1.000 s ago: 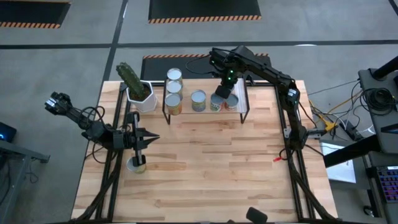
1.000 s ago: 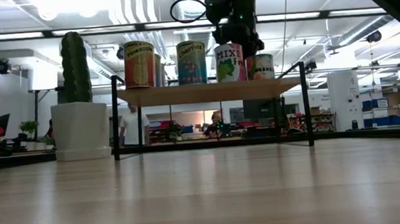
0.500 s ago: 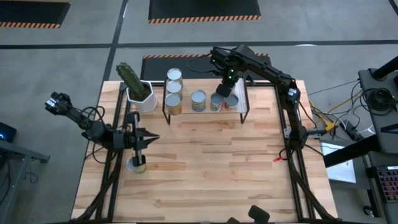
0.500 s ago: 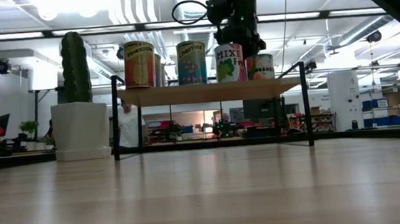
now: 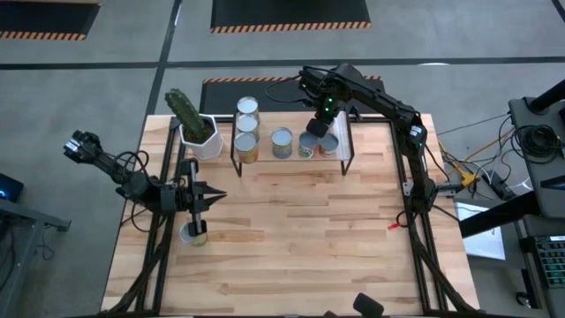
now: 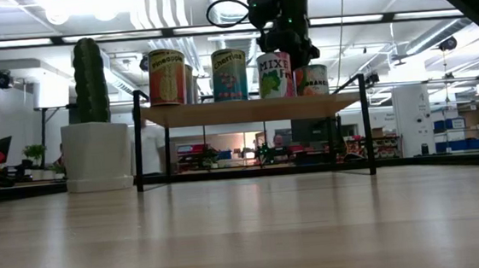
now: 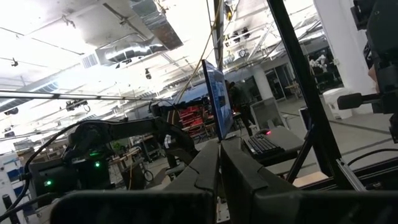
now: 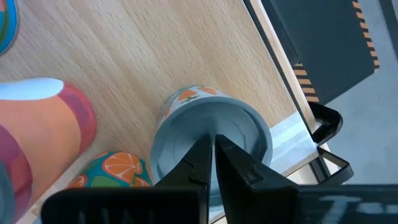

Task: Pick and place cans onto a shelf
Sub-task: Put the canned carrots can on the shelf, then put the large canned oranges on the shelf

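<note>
At the upper centre of the high view, we find the right gripper point(image 5: 314, 126) about as high as a second ago, fingers pressed together and empty, above the cans point(image 5: 282, 141) on the shelf point(image 5: 346, 141). We judge that placement complete. Every can stands upright, long axis vertical. At lower left, one can point(image 5: 193, 233) remains on the table beneath the left gripper point(image 5: 213, 198), fingers pressed together.

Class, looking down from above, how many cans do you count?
7 cans: three in a column at the shelf's cactus end, three more along its front, one on the table by the left claw. The right arm may hide more.
</note>
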